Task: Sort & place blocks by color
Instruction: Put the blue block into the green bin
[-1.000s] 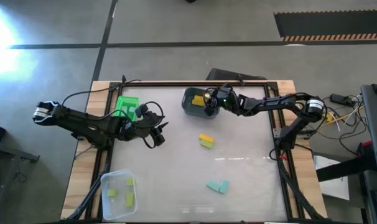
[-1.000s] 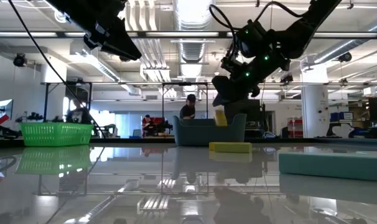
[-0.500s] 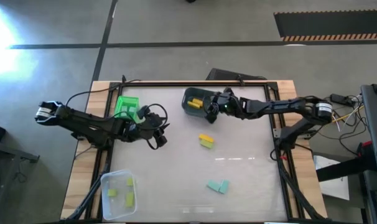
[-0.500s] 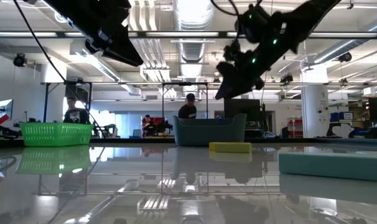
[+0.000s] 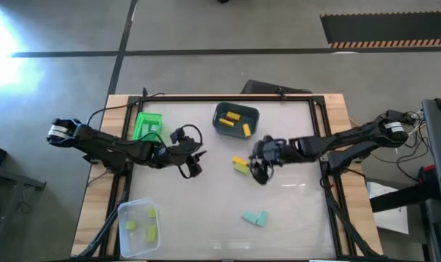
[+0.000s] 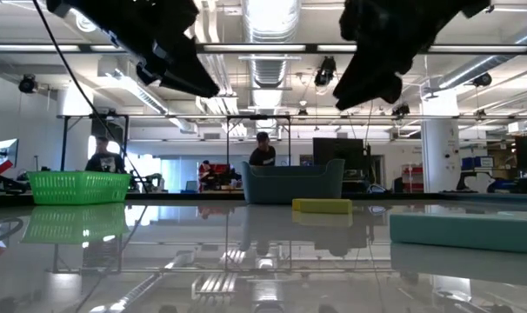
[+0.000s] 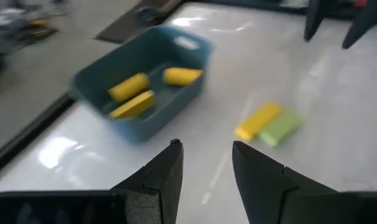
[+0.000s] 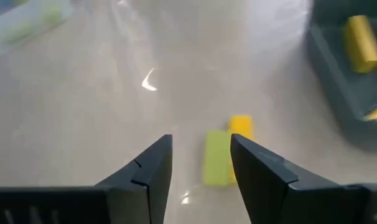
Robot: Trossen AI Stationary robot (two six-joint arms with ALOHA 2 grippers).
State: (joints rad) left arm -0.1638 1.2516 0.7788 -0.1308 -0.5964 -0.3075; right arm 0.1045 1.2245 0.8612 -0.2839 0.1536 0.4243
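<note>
I've got the right gripper point(image 5: 260, 173), jaws parted and empty, above the counter near the yellow block point(image 5: 239, 161) and lime block point(image 5: 242, 168) mid-counter point(image 5: 293, 218), still moving. Left gripper point(image 5: 194, 167) moves nearby, jaws parted.

Two long thin black arms made of jointed pieces. Left arm point(image 5: 118, 148) with a white-and-black round part at the outer end and a black cable looping above it. Right arm point(image 5: 337, 143) with a pale round joint near the far end. Black left gripper point(image 7: 204, 174) and black right gripper point(image 8: 201, 167), each with two flat fingers, thick and slanted.
</note>
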